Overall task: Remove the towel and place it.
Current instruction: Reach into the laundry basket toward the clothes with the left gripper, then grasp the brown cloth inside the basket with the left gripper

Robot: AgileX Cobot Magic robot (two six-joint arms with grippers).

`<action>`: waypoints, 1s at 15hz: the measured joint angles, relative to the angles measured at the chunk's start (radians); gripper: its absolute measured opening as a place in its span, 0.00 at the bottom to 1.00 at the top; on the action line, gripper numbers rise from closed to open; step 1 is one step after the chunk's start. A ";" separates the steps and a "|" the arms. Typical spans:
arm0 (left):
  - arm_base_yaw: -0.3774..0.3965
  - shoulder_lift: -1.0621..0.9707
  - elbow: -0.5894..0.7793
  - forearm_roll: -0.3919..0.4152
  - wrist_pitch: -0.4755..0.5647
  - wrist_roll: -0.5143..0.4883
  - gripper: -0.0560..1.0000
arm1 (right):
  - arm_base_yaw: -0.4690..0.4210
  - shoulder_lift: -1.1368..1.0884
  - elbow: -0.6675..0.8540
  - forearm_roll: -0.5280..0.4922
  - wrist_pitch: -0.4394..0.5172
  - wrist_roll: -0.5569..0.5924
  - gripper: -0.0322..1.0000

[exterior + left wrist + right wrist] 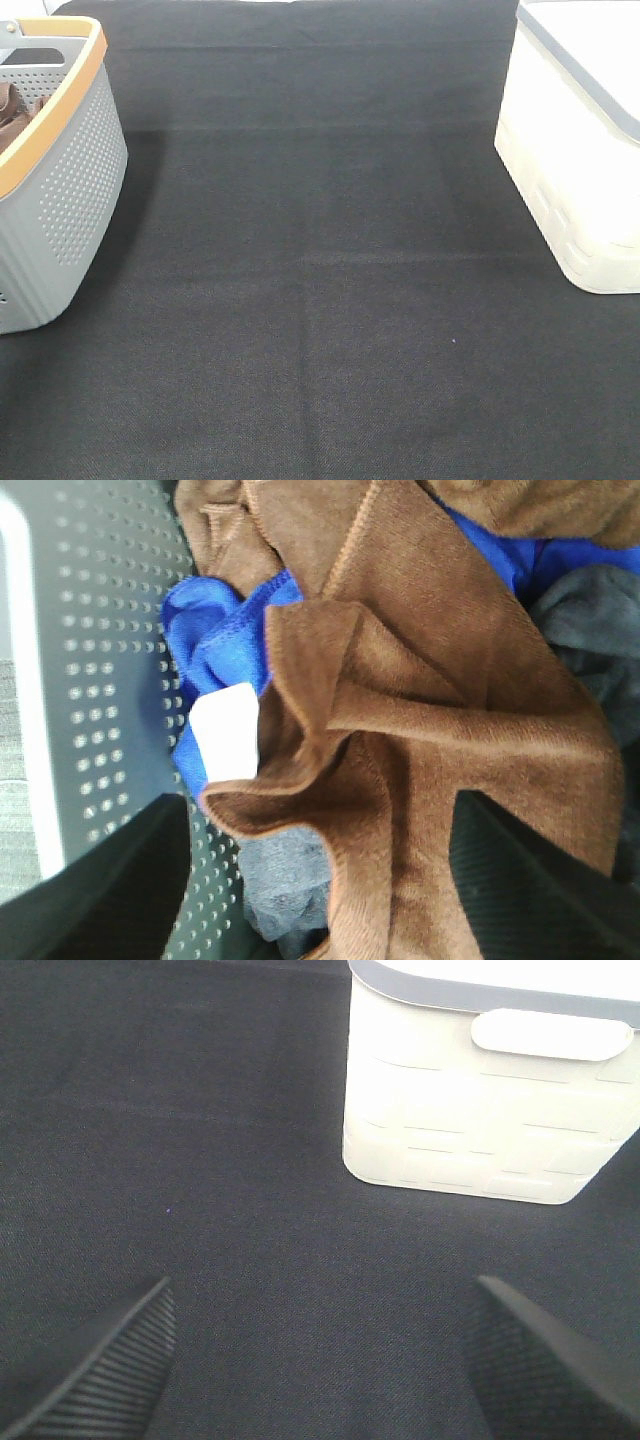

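Observation:
The towel (430, 710) is a reddish-brown cloth with a stitched hem and a white tag (225, 730), lying crumpled in the grey perforated basket (110, 660). My left gripper (320, 810) hovers just over it, open, with one dark finger (110, 900) on each side and nothing between them. From above, the basket (70, 190) stands at the far left with a bit of brown cloth (12, 115) showing inside; neither arm appears there. My right gripper (320, 1300) stays open over the bare black mat (200, 1110).
A blue cloth (215, 630), a dark grey cloth (590, 610) and another brown cloth (560, 510) lie around and under the towel. A lidded white box (580, 170) stands at the right; the right wrist view shows it (470, 1110) ahead of the gripper.

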 joint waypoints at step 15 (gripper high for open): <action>0.003 0.084 -0.008 0.039 -0.053 -0.025 0.65 | 0.000 0.000 0.000 0.000 0.000 0.000 0.76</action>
